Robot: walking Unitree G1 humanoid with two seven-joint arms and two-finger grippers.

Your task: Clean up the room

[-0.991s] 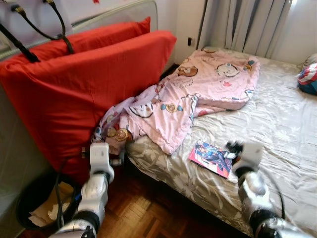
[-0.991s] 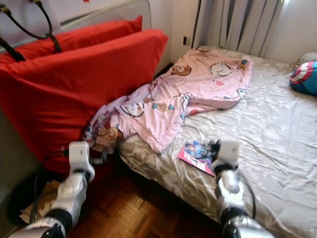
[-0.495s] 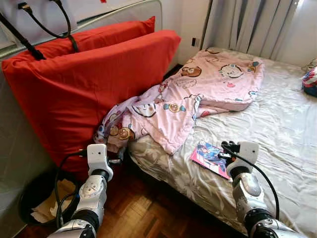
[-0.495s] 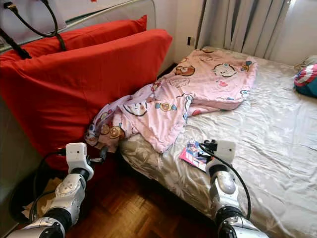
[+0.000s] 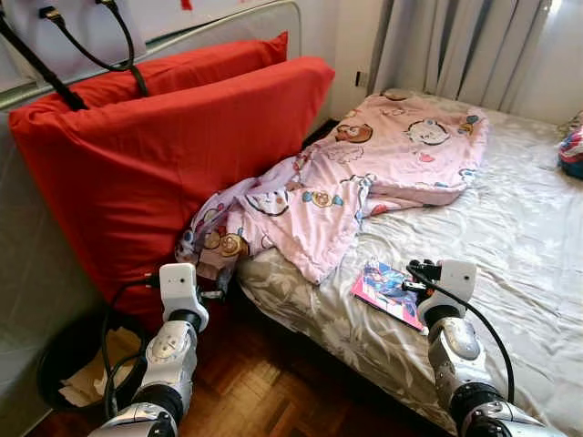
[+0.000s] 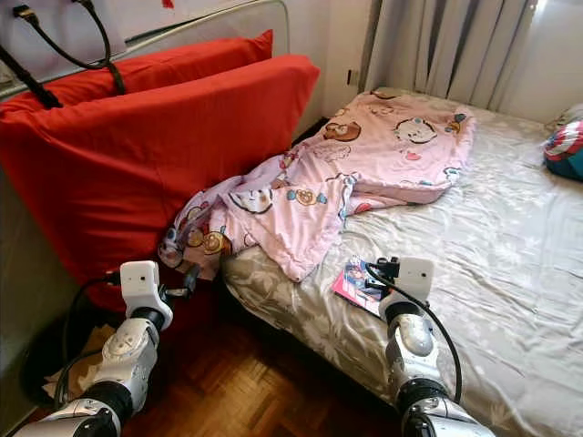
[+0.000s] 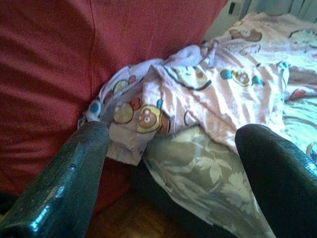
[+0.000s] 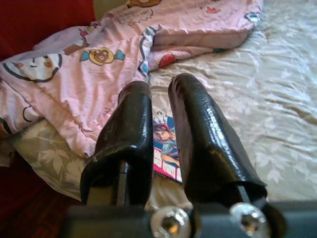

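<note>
A pink cartoon-print blanket (image 5: 364, 173) lies rumpled across the bed (image 5: 510, 228), and one corner hangs over the near-left edge. A colourful comic book (image 5: 387, 289) lies flat on the grey floral sheet close to the front edge. My right gripper (image 5: 414, 273) hovers at the comic's right side; in the right wrist view its fingers (image 8: 131, 129) are open, empty, with the comic (image 8: 163, 148) showing between them. My left gripper (image 5: 220, 289) is low beside the bed and open, facing the hanging blanket corner (image 7: 143, 114).
Large red cushions (image 5: 164, 155) lean upright against the wall at the left, touching the bed. A dark basket (image 5: 68, 364) with paper stands on the wood floor (image 5: 273, 391) at lower left. A red-and-blue cushion (image 5: 572, 150) lies at the far right. Curtains (image 5: 465, 45) hang behind.
The whole view has shifted a little and sharpened as the camera moved. Both arms keep about the same places; the blanket and comic lie as before.
</note>
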